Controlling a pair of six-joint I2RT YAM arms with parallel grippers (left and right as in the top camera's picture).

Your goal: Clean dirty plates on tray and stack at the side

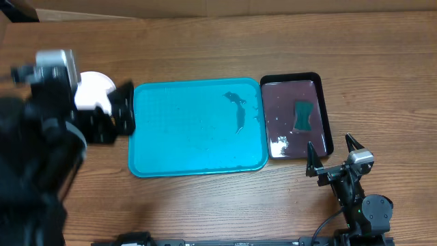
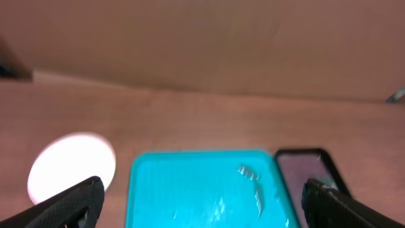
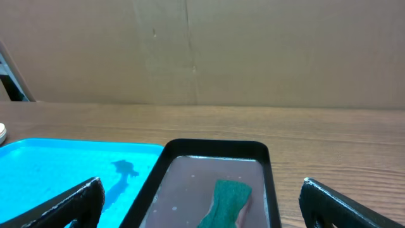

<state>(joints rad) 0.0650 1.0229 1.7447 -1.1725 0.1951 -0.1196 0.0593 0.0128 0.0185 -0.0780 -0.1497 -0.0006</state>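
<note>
Left arm (image 1: 41, 157) is showing as a blurred black mass at the left end of the worktop (image 1: 205, 41) in the overhead view. It is covering the left and lower part of a white plate (image 1: 91, 87) that is lying on the worktop just left of the tray (image 1: 177, 137). Whether more plates are sitting under it, I cannot tell. Left wrist view is also blurring, with the plate washing out to a bright disc. Left gripper (image 2: 202, 190) is holding its fingers (image 2: 73, 202) wide apart with nothing between them, only the tips showing above the bottom edge. The tray is lying flat at centre, carrying a dark teal smear (image 1: 237, 109) toward its far right corner. Just right of it a black tray (image 1: 290, 77) is holding dark liquid and a teal sponge (image 1: 302, 115). Right gripper (image 1: 330, 147) is pointing at the black tray's near end, fingers (image 3: 73, 202) spread wide, gripping nothing.
</note>
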